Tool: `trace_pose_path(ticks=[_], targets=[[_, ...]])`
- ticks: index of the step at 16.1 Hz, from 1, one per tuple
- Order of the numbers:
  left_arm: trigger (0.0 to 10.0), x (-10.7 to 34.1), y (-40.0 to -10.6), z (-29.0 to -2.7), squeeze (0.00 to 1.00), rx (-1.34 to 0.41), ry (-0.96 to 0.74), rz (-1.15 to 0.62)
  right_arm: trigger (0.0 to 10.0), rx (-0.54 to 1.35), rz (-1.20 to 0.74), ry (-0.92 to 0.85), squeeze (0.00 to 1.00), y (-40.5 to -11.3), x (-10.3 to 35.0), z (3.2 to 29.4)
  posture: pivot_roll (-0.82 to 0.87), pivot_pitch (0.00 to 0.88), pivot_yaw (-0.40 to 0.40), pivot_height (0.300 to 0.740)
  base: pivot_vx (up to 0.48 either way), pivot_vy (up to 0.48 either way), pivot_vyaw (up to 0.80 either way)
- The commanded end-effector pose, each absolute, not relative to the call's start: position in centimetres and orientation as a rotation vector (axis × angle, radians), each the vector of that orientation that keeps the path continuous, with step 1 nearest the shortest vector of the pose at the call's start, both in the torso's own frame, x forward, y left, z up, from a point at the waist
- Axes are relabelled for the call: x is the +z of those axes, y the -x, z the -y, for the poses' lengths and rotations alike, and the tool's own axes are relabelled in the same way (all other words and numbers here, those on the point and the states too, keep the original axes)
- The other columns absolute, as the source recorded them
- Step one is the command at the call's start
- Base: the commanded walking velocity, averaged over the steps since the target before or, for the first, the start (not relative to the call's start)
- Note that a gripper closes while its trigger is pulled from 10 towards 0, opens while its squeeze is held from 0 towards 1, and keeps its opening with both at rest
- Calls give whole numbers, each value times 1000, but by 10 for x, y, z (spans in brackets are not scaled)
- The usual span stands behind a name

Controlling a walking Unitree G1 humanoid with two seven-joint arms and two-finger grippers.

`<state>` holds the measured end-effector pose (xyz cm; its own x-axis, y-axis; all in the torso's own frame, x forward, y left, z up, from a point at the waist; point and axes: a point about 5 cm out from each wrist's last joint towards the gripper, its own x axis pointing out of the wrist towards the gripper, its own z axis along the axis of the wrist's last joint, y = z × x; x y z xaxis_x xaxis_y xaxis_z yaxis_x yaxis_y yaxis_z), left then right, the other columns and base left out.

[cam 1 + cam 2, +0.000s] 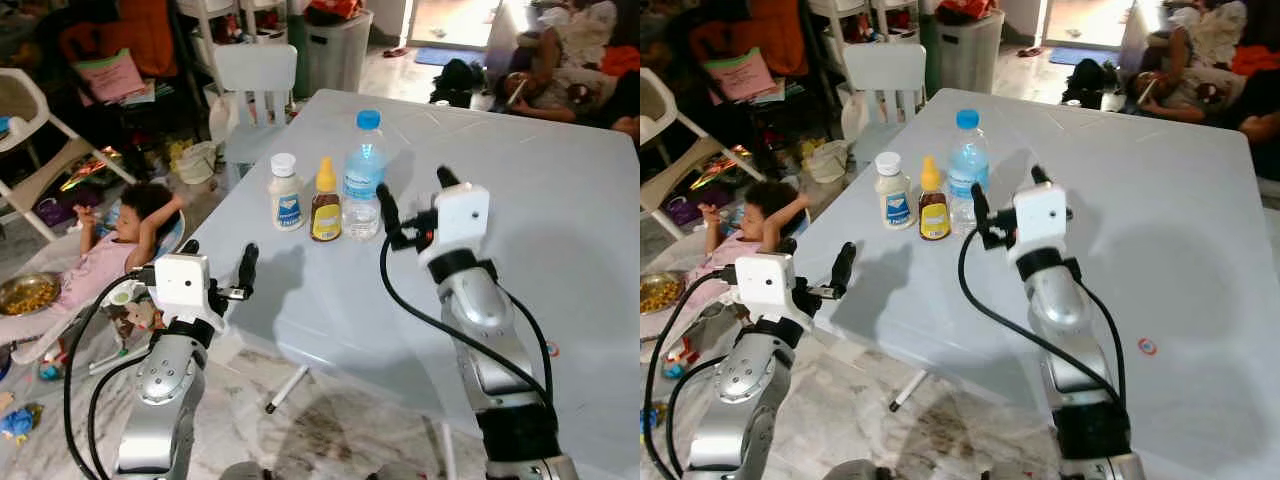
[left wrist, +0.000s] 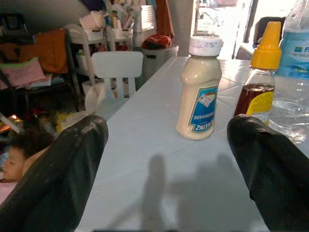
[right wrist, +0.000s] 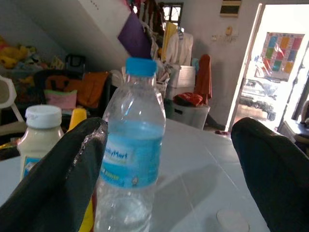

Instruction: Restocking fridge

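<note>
Three bottles (image 1: 324,195) stand close together near the bench (image 1: 560,230) edge, perhaps touching. Wide bare room is seen right of them. A white chair (image 1: 256,85) stands behind.

**Count on and around the table**

Three containers stand on one white table (image 1: 560,200): one mayonnaise bottle (image 1: 287,192), one honey bottle (image 1: 325,201), one water bottle (image 1: 364,177). Two grippers, left (image 1: 218,272) and right (image 1: 414,208). Two white chairs (image 1: 257,75), one child (image 1: 110,250), one food bowl (image 1: 25,294).
</note>
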<state>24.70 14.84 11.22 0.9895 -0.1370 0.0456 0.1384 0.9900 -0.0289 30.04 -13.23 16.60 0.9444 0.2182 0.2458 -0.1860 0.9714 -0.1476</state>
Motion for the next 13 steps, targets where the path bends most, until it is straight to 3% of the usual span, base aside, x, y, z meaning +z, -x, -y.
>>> trace_pose_path(ticks=[1, 3, 13], targets=[[10000, 115, -249, -154, 0, -120, 10, 51, 10000, 190, 272, 114, 0, -307, 170, 134, 8, 1, 31, 740, 0, 0, 781], [10000, 119, -251, -158, 0, -111, -2, 62, 10000, 141, 287, 105, 0, -317, 178, 141, 15, 16, 34, 740, 0, 0, 775], [10000, 117, -241, -157, 0, -123, -7, 38, 10000, 35, 364, 159, 0, -346, 205, 160, 34, 53, 43, 740, 0, 0, 0]])
